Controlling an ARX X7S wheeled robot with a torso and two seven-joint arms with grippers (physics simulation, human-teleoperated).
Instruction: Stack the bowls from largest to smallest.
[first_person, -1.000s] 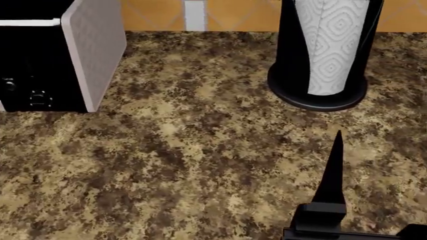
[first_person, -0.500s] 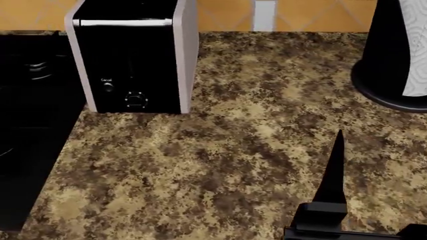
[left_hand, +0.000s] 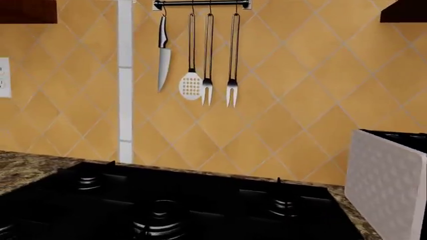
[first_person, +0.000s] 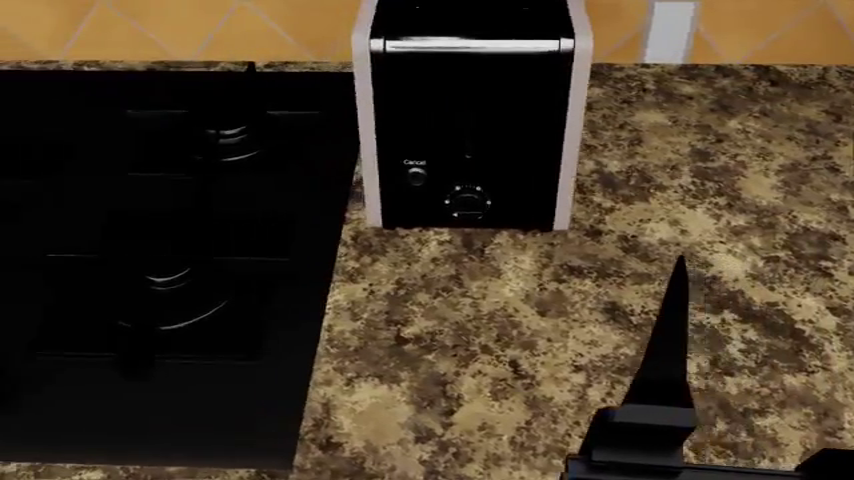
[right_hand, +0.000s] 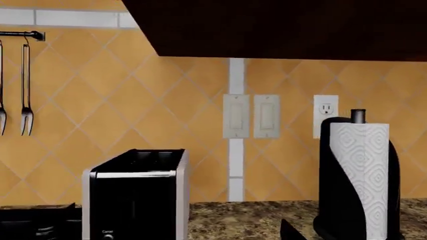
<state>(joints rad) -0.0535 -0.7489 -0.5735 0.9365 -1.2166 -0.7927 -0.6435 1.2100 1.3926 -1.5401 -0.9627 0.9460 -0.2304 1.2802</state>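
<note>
The bowls are out of view in every frame. In the head view, only one black pointed finger (first_person: 671, 335) of my right gripper rises from the lower right over the speckled granite counter (first_person: 534, 330), with nothing near it. In the right wrist view a dark fingertip (right_hand: 288, 231) pokes in at the lower edge. I see only this one finger, so the jaw state is unclear. My left gripper does not show anywhere; its wrist view looks across the stove to the tiled wall.
A black and silver toaster (first_person: 467, 120) stands at the back of the counter. A black cooktop (first_person: 160, 260) fills the left side. A paper towel roll (right_hand: 360, 175) in a black holder stands right of the toaster. Utensils (left_hand: 200, 75) hang on the wall.
The head view has swung to the left: the toaster slid toward the centre, the paper towel holder left the picture, and the cooktop came in. The right finger keeps its place in the picture.
</note>
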